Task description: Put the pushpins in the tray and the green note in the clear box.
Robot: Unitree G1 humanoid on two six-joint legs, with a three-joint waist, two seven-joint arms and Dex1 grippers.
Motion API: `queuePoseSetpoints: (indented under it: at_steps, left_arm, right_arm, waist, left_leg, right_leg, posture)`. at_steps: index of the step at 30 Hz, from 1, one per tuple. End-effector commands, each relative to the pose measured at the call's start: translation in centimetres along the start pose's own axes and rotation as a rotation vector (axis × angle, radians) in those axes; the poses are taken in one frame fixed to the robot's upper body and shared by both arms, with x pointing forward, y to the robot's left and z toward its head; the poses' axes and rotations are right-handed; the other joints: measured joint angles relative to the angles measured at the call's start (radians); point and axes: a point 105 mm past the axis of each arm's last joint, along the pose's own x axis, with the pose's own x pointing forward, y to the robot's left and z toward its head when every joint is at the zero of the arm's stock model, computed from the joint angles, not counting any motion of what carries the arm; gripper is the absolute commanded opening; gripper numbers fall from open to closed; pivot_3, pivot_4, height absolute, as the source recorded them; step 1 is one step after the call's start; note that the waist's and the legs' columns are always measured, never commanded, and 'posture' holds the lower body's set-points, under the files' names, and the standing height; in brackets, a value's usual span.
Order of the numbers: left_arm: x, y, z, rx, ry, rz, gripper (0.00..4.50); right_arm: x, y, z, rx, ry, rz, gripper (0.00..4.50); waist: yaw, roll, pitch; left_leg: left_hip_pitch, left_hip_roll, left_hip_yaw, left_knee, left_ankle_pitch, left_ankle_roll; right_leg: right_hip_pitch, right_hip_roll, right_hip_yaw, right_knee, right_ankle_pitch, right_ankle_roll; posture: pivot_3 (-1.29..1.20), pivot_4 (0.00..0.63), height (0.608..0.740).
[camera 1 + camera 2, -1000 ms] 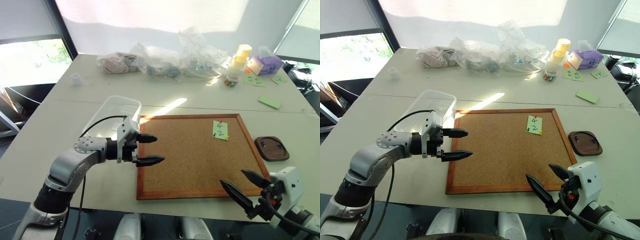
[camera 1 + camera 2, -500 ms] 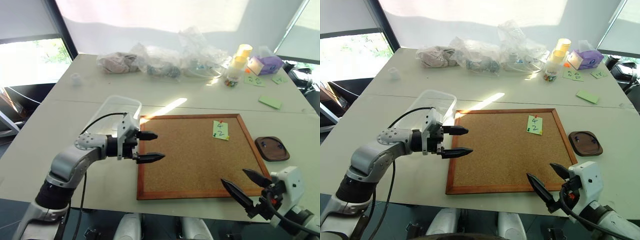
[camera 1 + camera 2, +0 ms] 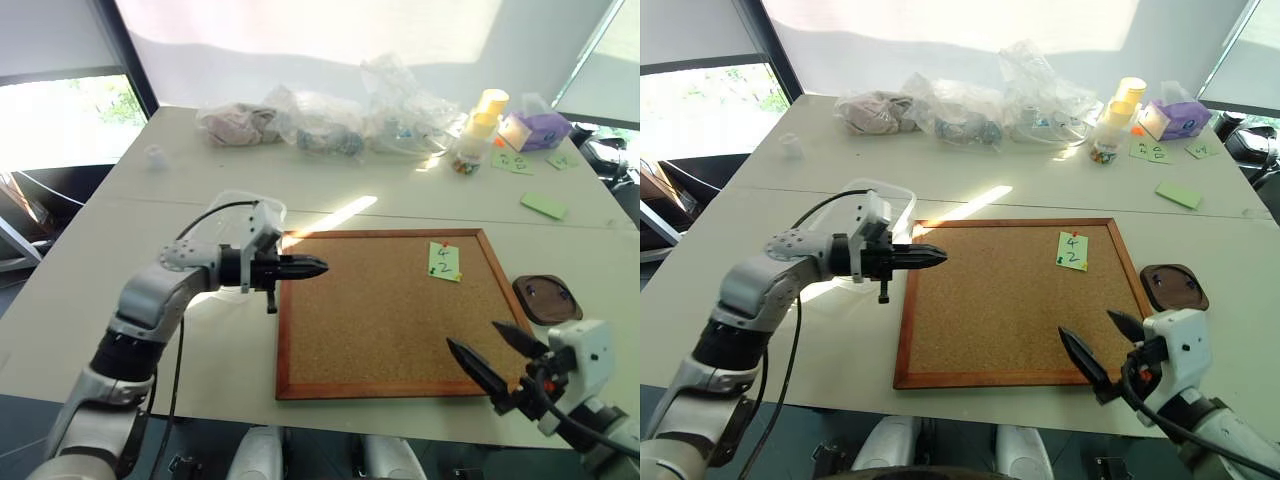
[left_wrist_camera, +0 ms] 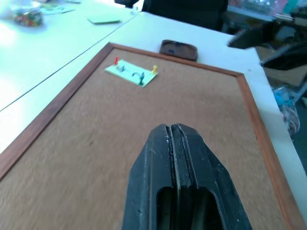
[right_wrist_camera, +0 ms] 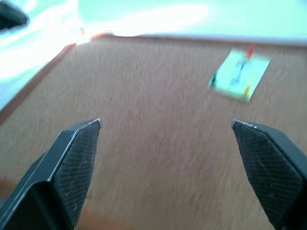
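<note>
Since the earlier frame, the left gripper [image 3: 318,266] has been closed, empty, above the corkboard's [image 3: 380,320] left edge. Well beyond its tips, the green note [image 3: 444,261] is pinned by pushpins [image 4: 116,61]. Right gripper [image 3: 1102,347] is held apart.

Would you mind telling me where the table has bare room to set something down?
The cork board is bare except for the green note pinned near its far right corner. Open table lies between the board and the plastic bags. The far right, around the cups and loose notes, is crowded.
</note>
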Motion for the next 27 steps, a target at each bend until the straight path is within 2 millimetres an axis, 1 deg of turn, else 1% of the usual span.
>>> queuePoseSetpoints:
  at_steps: [1,4,7,9,12,14,19,27]
  left_arm:
    - [2.6,-0.1,-1.3,0.063,0.044,-0.039,0.03]
    - [4.2,0.3,-3.0,0.087,0.089,-0.016,0.03]
    - [5.0,0.4,-4.4,0.126,0.131,-0.007,0.03]
    - [5.3,0.6,-5.4,0.156,0.171,0.006,0.03]
    - [5.5,0.7,-7.1,0.171,0.233,0.024,0.03]
    - [5.6,0.8,-7.7,0.172,0.249,0.032,0.03]
    - [6.2,0.8,-8.2,0.155,0.249,0.06,0.03]
    - [6.0,0.5,-8.8,0.144,0.258,0.065,0.03]
  right_arm:
    - [1.9,-1.9,0.4,-0.025,-0.004,-0.074,4.5]
    - [4.1,-4.2,0.6,-0.062,0.013,-0.163,4.5]
    - [6.7,-6.2,1.3,-0.067,0.001,-0.241,4.5]
    - [8.2,-6.8,1.4,-0.058,0.0,-0.257,4.5]
    - [11.0,-7.5,0.9,-0.053,0.023,-0.275,4.5]
    - [12.3,-7.8,0.6,-0.047,0.033,-0.286,4.5]
    - [13.8,-8.8,0.0,-0.019,0.051,-0.311,4.5]
    - [14.7,-9.5,-0.1,0.02,0.046,-0.311,4.5]
  waist:
    - [-0.002,0.0,0.0]
    - [-0.003,0.0,0.0]
    - [-0.003,0.001,0.001]
    - [-0.002,0.001,0.001]
    - [-0.002,0.001,0.001]
    - [-0.001,0.002,0.0]
    - [0.013,0.002,0.0]
    - [0.017,0.003,0.0]
  left_leg:
    - [0.0,0.0,0.0,0.0,0.0,0.0]
    - [-0.001,0.0,0.001,0.0,0.0,0.001]
    - [-0.002,0.001,0.0,-0.001,0.0,0.001]
    - [-0.002,0.001,0.0,-0.001,0.0,0.001]
    - [-0.003,0.001,0.0,-0.001,0.0,0.001]
    - [-0.003,0.001,0.0,-0.001,0.0,0.001]
    - [-0.003,0.0,0.0,0.0,0.0,0.001]
    - [-0.001,-0.001,0.0,0.001,0.0,0.001]
  right_leg:
    - [0.0,0.0,0.0,-0.001,0.0,0.0]
    - [-0.001,0.003,0.001,-0.001,0.001,0.001]
    - [-0.004,0.006,0.002,0.001,0.002,0.003]
    - [-0.004,0.006,0.002,0.002,0.002,0.003]
    - [-0.004,0.006,0.002,0.002,0.002,0.003]
    - [-0.004,0.006,0.002,0.002,0.002,0.004]
    - [-0.003,0.005,0.001,0.002,0.003,0.005]
    - [-0.001,0.004,0.001,0.002,0.004,0.006]
  posture:
    - [0.0,0.15,0.74]
    - [0.0,0.15,0.74]
    - [0.0,0.15,0.74]
    - [0.0,0.15,0.74]
    - [0.0,0.15,0.74]
    - [0.0,0.15,0.74]
    - [0.0,0.15,0.74]
    - [0.0,0.15,0.74]
